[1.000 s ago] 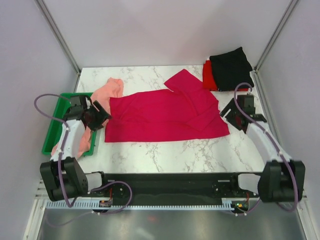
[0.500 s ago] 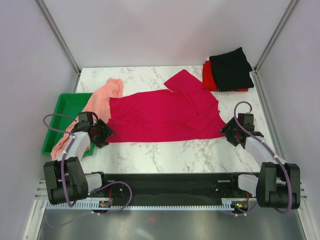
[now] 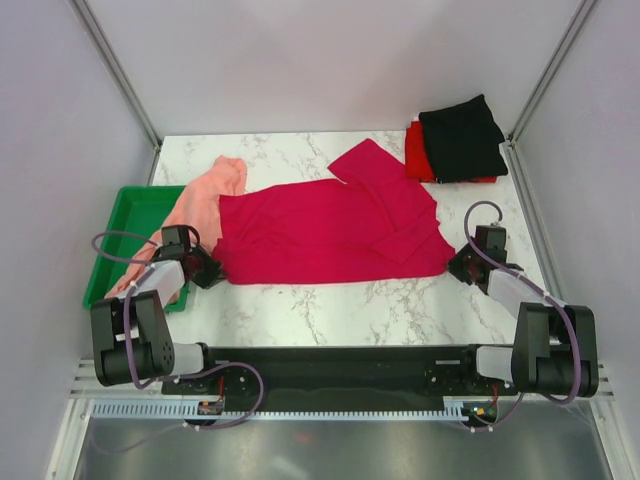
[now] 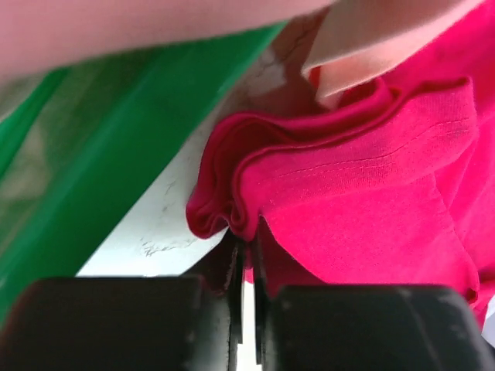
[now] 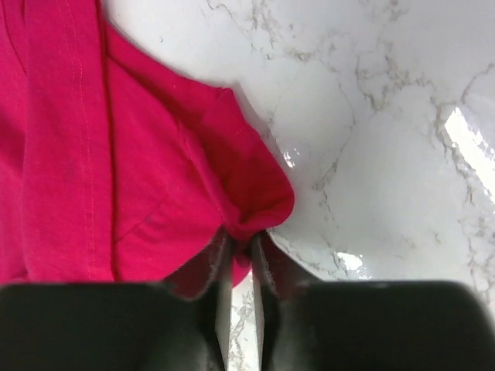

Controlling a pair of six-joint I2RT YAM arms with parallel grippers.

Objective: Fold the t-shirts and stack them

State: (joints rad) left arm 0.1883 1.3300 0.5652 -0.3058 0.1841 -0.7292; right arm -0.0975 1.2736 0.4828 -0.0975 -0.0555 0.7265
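A crimson t-shirt (image 3: 330, 230) lies spread across the middle of the marble table. My left gripper (image 3: 212, 268) is shut on its near left corner (image 4: 232, 209), where the cloth bunches into folds between the jaws. At the near right corner (image 5: 259, 209), my right gripper (image 3: 458, 266) pinches the hem, jaws shut on it. A salmon-pink t-shirt (image 3: 205, 195) hangs over the green tray's edge, partly under the crimson one (image 4: 371, 46). At the back right, a black t-shirt (image 3: 462, 135) lies folded on a bright red one (image 3: 417, 150).
The green tray (image 3: 135, 215) stands at the left table edge, right beside my left gripper (image 4: 116, 154). Bare marble (image 5: 371, 116) runs along the near edge and to the right of my right gripper. Frame posts rise at the back corners.
Both arms came down and in toward the near corners of the crimson t-shirt. Both grippers went from open to shut on those corners.
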